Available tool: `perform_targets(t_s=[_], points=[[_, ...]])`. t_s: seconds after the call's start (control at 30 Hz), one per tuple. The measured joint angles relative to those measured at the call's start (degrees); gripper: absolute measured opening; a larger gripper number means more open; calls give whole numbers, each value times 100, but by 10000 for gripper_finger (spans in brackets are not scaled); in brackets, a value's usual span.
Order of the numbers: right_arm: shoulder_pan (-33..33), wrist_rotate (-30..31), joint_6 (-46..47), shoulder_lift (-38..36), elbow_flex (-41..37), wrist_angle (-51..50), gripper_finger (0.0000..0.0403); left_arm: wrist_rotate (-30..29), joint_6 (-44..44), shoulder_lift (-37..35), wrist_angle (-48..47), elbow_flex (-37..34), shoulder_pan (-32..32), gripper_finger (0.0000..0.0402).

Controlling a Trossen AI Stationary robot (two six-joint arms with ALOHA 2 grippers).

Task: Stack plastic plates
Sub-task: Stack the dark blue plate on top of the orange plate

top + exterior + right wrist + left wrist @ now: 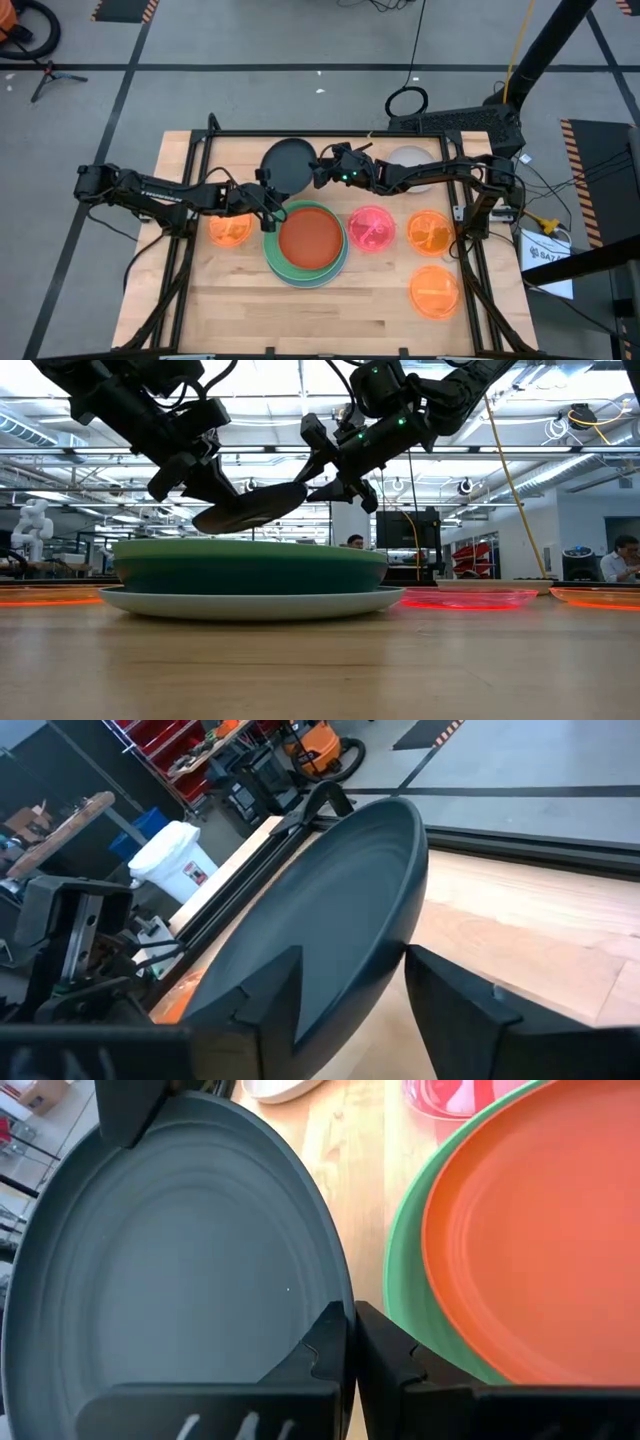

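Observation:
A dark grey plate hangs tilted in the air above the far edge of a stack. The stack is a red-orange plate lying in large green and teal plates, with a pale plate at the bottom. My left gripper is shut on the grey plate's rim at its near left. My right gripper is open at the plate's right side, one finger on either side of the rim. My left gripper pinches the grey plate's rim between its two fingers, one on the inner face and one on the outside. It comes from the table's left, slanting down. The plate is lifted clear of the stack and tilted. My right gripper straddles the opposite rim; I cannot tell whether it touches.
A pink plate and two small orange plates lie right of the stack, and another orange plate lies left of it under my left arm. A whitish plate sits at the far right, under my right arm.

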Motion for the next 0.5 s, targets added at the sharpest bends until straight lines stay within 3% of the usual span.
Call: perform_targets(t_s=[0.5], points=[[-4,-91,-44,2,0,-42,63,-2,-40,0,118,2,-7,31]])
